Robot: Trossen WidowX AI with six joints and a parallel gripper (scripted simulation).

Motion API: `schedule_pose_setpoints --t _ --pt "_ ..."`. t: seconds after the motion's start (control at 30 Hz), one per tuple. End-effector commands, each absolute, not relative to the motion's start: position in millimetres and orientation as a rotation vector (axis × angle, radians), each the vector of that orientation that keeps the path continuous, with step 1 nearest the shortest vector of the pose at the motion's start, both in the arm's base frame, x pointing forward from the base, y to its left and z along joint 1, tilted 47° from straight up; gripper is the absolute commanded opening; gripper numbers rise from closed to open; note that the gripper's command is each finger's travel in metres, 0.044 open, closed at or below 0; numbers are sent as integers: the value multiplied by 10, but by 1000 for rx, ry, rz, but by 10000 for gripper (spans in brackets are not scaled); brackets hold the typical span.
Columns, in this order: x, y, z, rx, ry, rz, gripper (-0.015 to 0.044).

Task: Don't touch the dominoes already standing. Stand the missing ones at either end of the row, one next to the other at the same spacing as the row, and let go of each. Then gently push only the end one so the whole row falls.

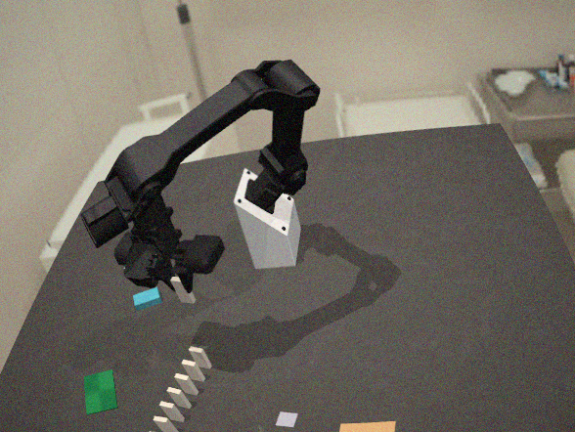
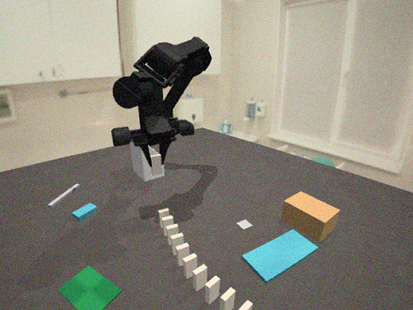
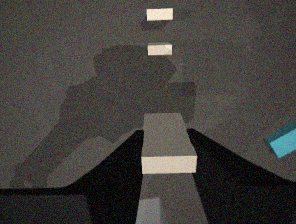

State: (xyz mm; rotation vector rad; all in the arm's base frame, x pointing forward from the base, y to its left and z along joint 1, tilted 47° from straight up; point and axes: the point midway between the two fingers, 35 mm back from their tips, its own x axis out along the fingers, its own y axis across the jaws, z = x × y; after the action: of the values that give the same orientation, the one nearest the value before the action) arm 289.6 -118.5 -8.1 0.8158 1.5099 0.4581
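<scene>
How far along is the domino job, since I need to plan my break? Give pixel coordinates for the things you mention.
The row [image 1: 186,384] [image 2: 191,266] stands upright, unfallen. In hand: one domino [image 1: 183,290] [image 2: 156,164] [image 3: 169,145], clamped between the jaws, held above the table near the row's arm-side end. Left: standing and releasing it, any others missing, then the end push.

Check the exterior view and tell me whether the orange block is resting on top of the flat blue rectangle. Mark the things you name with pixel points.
No, the orange block [image 2: 310,215] sits on the table, beyond the corner of the flat blue rectangle [image 2: 281,254].
</scene>
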Motion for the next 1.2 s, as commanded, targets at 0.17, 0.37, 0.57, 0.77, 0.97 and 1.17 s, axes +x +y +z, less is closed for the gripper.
schedule_pose_setpoints --t 0.17,0.37,0.57,0.77,0.97,1.17 --pt "2989 -959 -355 803 1520 448 107" --pt "3022 -687 -626 803 1519 447 107" --pt "3017 -404 -875 813 1516 448 107" --pt "3000 -244 -998 823 1511 450 107" --pt "3000 -244 -998 823 1511 450 107" --pt "3000 -244 -998 823 1511 450 133"
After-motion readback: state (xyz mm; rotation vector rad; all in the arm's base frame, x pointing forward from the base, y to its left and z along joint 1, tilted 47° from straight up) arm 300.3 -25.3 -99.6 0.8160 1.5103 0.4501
